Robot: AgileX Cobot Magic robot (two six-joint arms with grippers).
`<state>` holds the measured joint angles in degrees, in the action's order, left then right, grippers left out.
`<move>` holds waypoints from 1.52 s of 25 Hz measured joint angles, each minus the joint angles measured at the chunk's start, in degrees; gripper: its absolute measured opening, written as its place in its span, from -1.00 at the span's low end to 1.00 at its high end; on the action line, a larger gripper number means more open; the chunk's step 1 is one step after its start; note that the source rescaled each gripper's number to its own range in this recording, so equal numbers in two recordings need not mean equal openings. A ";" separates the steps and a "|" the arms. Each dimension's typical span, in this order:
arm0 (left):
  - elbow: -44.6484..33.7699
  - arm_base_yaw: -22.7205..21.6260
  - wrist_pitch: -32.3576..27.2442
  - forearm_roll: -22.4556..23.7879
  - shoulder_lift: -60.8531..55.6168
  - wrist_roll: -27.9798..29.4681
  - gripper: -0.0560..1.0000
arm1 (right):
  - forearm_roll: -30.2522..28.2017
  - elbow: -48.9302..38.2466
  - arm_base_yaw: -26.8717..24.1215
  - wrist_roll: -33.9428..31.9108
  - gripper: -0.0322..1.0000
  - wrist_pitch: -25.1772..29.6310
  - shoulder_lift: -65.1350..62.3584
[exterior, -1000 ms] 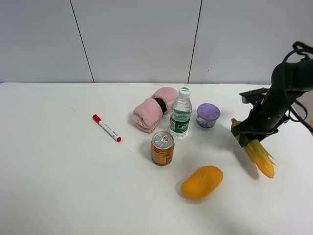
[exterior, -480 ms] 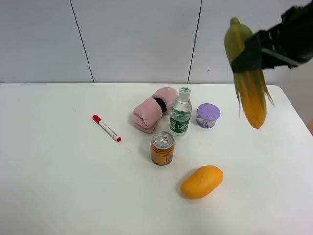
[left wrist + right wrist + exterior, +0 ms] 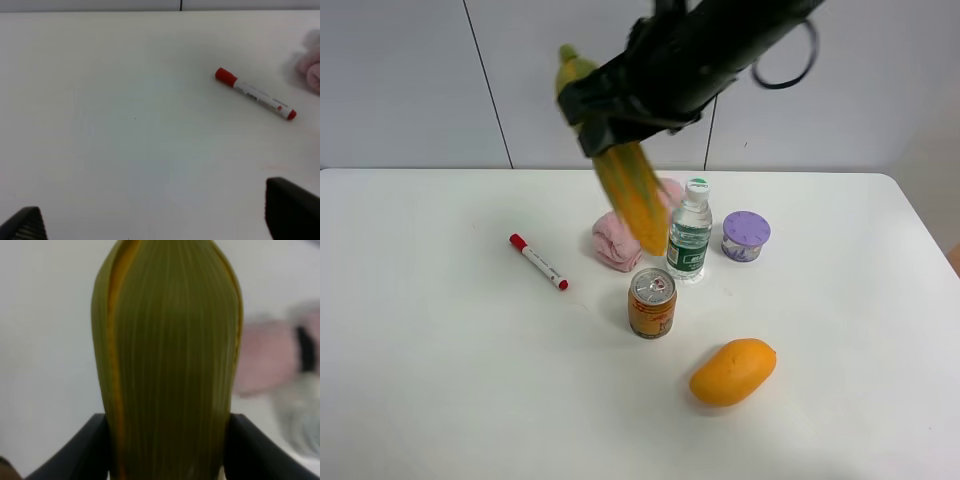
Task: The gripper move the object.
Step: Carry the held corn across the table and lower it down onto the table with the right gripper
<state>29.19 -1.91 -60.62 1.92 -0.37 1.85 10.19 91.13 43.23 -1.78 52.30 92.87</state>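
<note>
My right gripper [image 3: 620, 115] is shut on the corn [image 3: 625, 180], a long ear with green husk and yellow tip. It holds the corn high in the air above the pink towel roll [image 3: 620, 235], tip hanging down. In the right wrist view the green husk [image 3: 167, 365] fills the frame between the black fingers [image 3: 92, 447]. My left gripper [image 3: 155, 215] is open over bare table; only its two black fingertips [image 3: 292, 207] show, and it is out of the exterior high view.
On the white table [image 3: 440, 330] lie a red-capped marker [image 3: 538, 261], a drink can [image 3: 652, 302], a water bottle [image 3: 690, 232], a purple-lidded jar [image 3: 746, 236] and an orange mango [image 3: 732, 371]. The marker also shows in the left wrist view [image 3: 255, 93].
My right gripper lifted the corn off the table at the right, then swung it high and leftward across the table to above the pink roll.
</note>
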 joint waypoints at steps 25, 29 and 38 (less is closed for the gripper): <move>0.00 0.00 0.00 0.00 0.00 0.00 1.00 | -1.74 11.79 10.74 2.71 -0.94 -1.06 36.95; 0.00 0.00 0.00 0.00 0.00 0.05 1.00 | -1.74 11.79 10.74 3.33 -0.94 -1.18 38.47; 0.00 0.00 0.00 0.00 0.00 0.05 1.00 | -1.69 11.83 10.81 3.65 -0.94 -1.40 40.89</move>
<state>29.19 -1.91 -60.62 1.92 -0.37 1.91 8.51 102.96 54.04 1.87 50.90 133.76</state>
